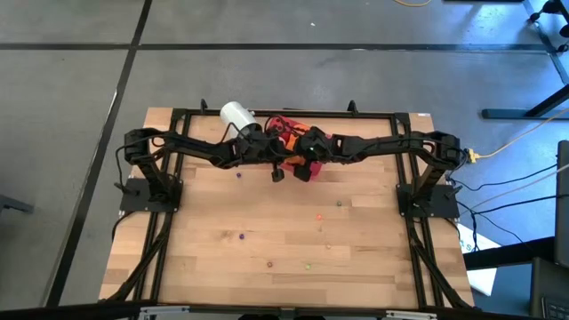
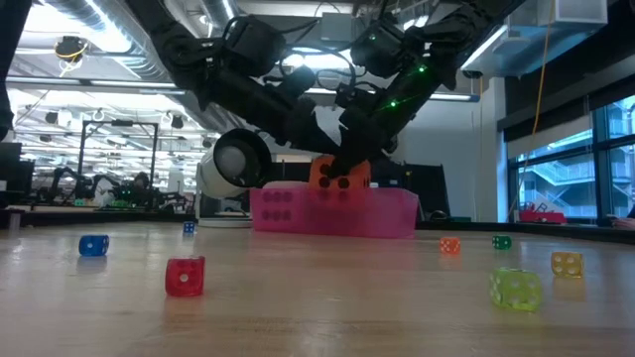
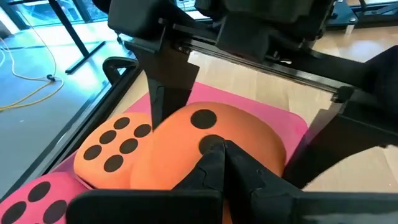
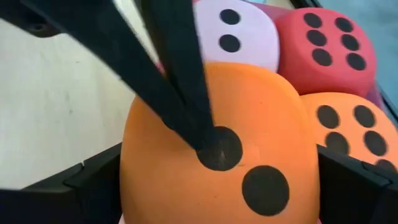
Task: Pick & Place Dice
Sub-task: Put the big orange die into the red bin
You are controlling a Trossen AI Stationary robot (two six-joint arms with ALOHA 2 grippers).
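Observation:
An orange die (image 4: 205, 124) with dark pips sits at the rim height of the red-pink tray (image 2: 337, 210), at the table's far middle. My right gripper (image 4: 217, 190) has one finger on each side of it. My left gripper (image 3: 225, 155) is shut, its tips on the die's top. In the tray behind it lie a pink die (image 4: 233, 34), a red die (image 4: 326, 46) and a second orange die (image 4: 354, 130). What the first orange die rests on is hidden. In the low view this die (image 2: 337, 174) shows just above the tray. My left gripper presses its shut fingertips (image 4: 208, 134) onto the orange die's top face, at a dark pip (image 4: 227, 155). It comes slanting down from the table's left. My right gripper has the die between its two fingers (image 4: 93, 183), which lie against two opposite sides (image 4: 134, 180). It comes slanting down from the table's right. The die sits upright above the tray's rim.
A white cup (image 2: 233, 159) lies on its side left of the tray. Small hard dice are scattered over the near table: blue (image 2: 93, 245), red (image 2: 185, 277), yellow-green (image 2: 516, 289), yellow (image 2: 567, 263) and others. The two arms meet over the tray (image 1: 298, 147).

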